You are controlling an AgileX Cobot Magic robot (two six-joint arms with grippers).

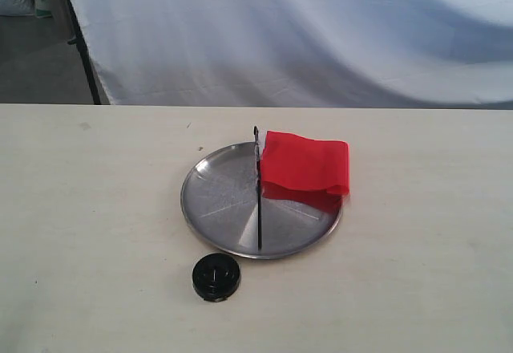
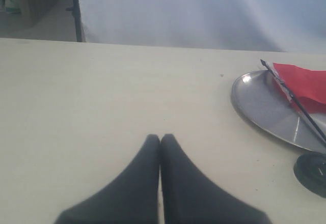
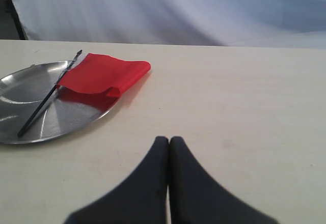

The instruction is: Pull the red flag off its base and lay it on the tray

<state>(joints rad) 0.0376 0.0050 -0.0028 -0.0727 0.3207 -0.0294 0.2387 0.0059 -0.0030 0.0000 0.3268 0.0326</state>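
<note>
The red flag (image 1: 305, 168) lies on the silver tray (image 1: 212, 204), its black pole (image 1: 259, 200) flat across the dish and its cloth spilling over the tray's right rim. The black base (image 1: 216, 277) sits by itself on the table just in front of the tray, socket hole upward. The left wrist view has the tray (image 2: 260, 104), flag (image 2: 303, 84) and base (image 2: 311, 173) off to one side of my left gripper (image 2: 160, 137), which is shut and holds nothing. My right gripper (image 3: 169, 140) is likewise shut and holds nothing, away from the tray (image 3: 30, 89) and flag (image 3: 104, 74). Neither gripper appears in the exterior view.
A pale table (image 1: 96, 233) carries everything. Behind its far edge hangs a white cloth backdrop (image 1: 304, 32), with a dark stand leg (image 1: 84, 56) at the left.
</note>
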